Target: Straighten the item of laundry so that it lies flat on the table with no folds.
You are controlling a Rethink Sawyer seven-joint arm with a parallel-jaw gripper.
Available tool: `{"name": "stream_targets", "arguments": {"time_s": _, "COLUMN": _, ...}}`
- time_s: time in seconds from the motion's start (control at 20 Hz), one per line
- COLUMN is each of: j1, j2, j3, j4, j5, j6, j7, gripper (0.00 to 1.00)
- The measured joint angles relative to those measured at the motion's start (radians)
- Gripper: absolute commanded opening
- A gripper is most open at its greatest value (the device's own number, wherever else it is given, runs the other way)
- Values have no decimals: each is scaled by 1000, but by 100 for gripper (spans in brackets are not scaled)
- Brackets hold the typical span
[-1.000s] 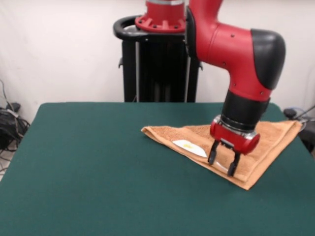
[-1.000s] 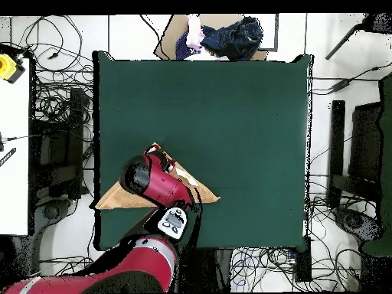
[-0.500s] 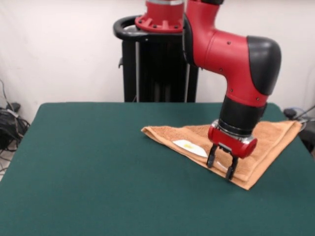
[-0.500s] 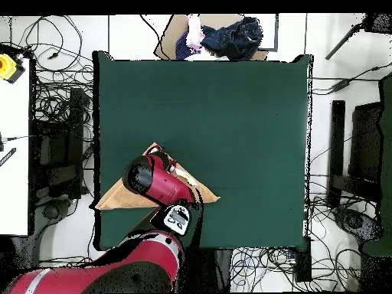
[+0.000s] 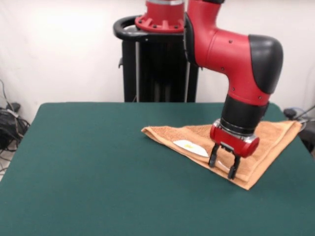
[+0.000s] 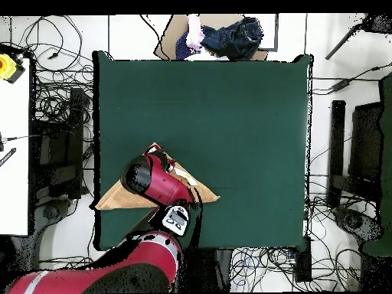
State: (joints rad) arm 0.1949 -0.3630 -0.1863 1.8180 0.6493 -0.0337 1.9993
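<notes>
Still folded: the towel (image 5: 256, 142) lay as a triangle on the right side of the bench (image 5: 98, 162), one corner reaching the right edge, another pointing left toward the middle, the third pointing near. Small white label (image 5: 189, 147) showed on top, left of my gripper (image 5: 224, 167). Gripper hung jaws down over the near sloping edge of the towel, jaws parted wide, nothing held. Whether the tips touched the cloth, I could not tell. Overhead, my arm (image 6: 157, 180) hid most of the towel. Judged the step: approach for a grasp, unfolding not begun. Next move would call for dropping onto the top layer only, pinching it, then drawing it over toward open bench.
</notes>
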Motion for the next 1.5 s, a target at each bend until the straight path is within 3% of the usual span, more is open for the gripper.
{"name": "stream_targets", "arguments": {"time_s": 1.5, "j1": 16, "j2": -33, "j3": 0, "j4": 2, "j5": 0, "j6": 0, "j7": 0, "gripper": 100}}
